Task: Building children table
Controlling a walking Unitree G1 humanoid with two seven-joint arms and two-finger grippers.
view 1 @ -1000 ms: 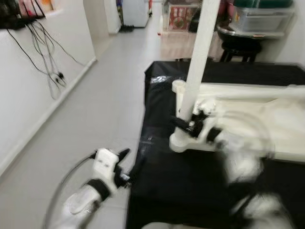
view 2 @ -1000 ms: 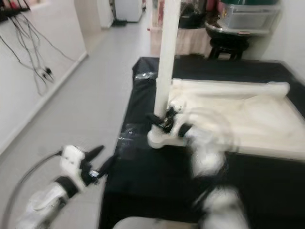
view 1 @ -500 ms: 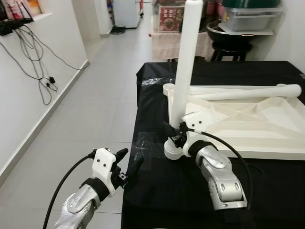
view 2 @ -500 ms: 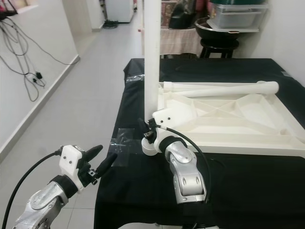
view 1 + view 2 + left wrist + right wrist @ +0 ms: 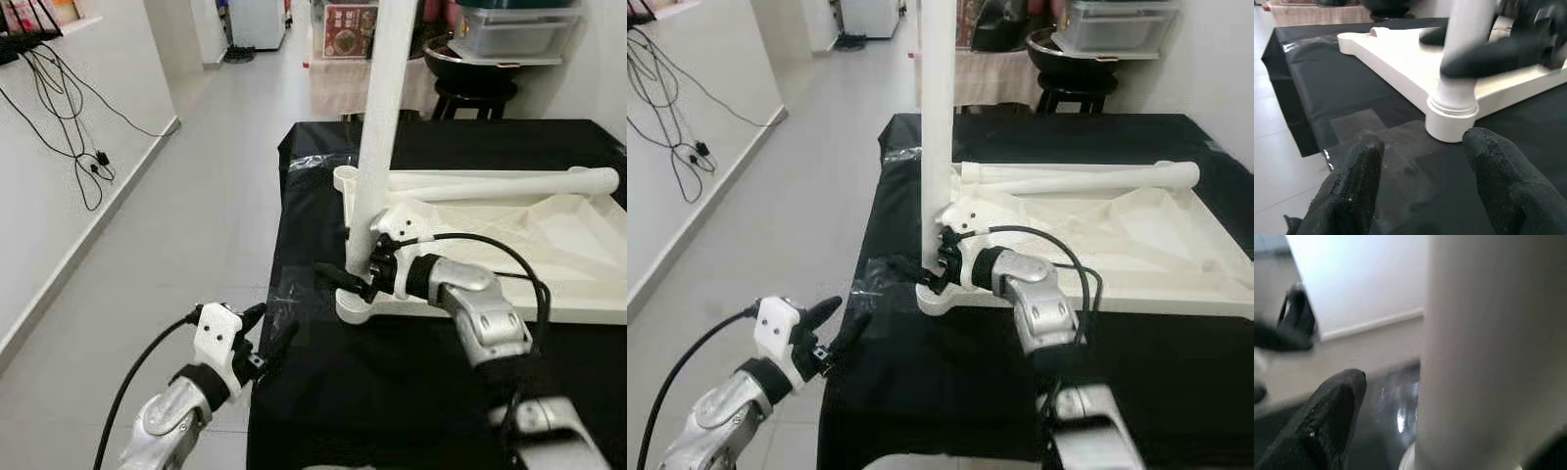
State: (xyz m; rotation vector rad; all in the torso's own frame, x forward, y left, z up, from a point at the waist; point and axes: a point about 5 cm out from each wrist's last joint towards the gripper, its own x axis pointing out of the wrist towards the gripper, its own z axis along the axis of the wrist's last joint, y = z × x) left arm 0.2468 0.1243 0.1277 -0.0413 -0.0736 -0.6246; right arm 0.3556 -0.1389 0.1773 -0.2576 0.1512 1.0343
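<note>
- White leg (image 5: 377,147) stands upright in the corner socket of the tabletop (image 5: 549,250), on your black worktop (image 5: 392,392)
- Right pincer (image 5: 355,274) grips the leg's base
- Left pincer (image 5: 266,333) spread wide, off the worktop's edge

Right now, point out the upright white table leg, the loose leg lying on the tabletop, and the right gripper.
upright table leg (image 5: 382,117), left eye view, mid-shaft.
loose table leg (image 5: 509,183), left eye view, middle of its length.
right gripper (image 5: 345,278), left eye view, between its fingertips at the upright leg's base.
</note>
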